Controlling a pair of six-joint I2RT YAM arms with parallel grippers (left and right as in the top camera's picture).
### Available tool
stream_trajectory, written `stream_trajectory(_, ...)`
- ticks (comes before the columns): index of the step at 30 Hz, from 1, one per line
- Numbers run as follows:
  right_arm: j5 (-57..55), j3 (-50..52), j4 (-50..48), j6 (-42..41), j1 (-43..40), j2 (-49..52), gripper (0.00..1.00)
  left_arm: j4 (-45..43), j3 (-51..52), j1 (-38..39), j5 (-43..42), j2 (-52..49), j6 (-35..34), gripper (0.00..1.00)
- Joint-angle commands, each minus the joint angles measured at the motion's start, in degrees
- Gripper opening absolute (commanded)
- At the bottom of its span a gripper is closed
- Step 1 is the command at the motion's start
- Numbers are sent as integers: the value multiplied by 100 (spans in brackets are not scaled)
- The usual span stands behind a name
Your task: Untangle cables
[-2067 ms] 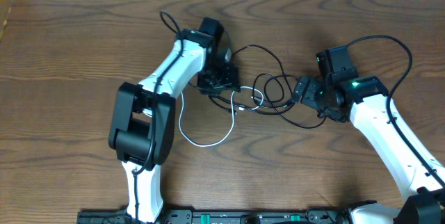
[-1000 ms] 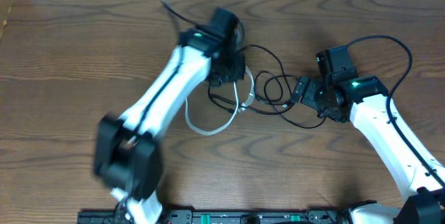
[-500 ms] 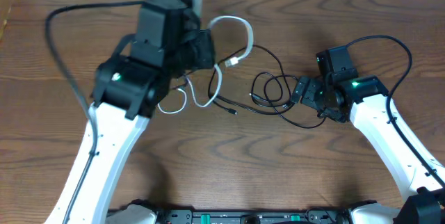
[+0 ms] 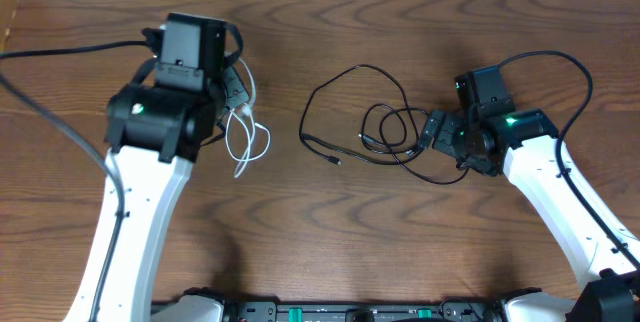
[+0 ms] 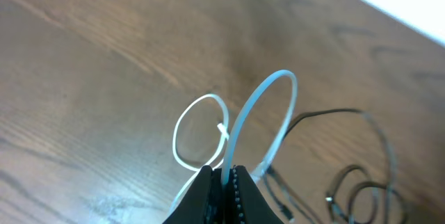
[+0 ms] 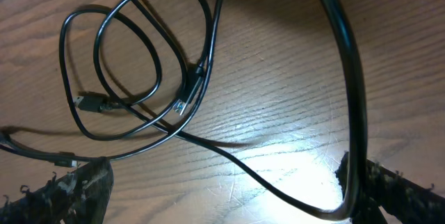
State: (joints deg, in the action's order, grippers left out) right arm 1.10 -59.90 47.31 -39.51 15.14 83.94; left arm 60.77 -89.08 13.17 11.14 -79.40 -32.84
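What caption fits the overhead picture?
Left gripper holds the white cable clear of the tangled black cables beside the right gripper.

My two arms, seen from above: the left arm (image 4: 140,212) and right arm (image 4: 565,202) have white shells on the long links and black housings at joints and wrists. A small green light (image 4: 138,109) glows on each wrist block. A thick black cord (image 4: 560,54) loops off each arm. The left gripper (image 5: 224,179) has black fingers (image 5: 201,190), fine-toothed inside. The right gripper (image 4: 440,130) has black, rough-edged ones.
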Motion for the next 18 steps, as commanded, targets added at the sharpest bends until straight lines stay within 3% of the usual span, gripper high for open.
stream_trajectory(1, -9, 35, 7, -72, 35, -31, 99, 50, 214, -24, 136, -321, -72, 7)
stream_trajectory(18, -7, 35, 7, -72, 35, -31, 99, 131, 321, -133, 131, -2175, -199, 8)
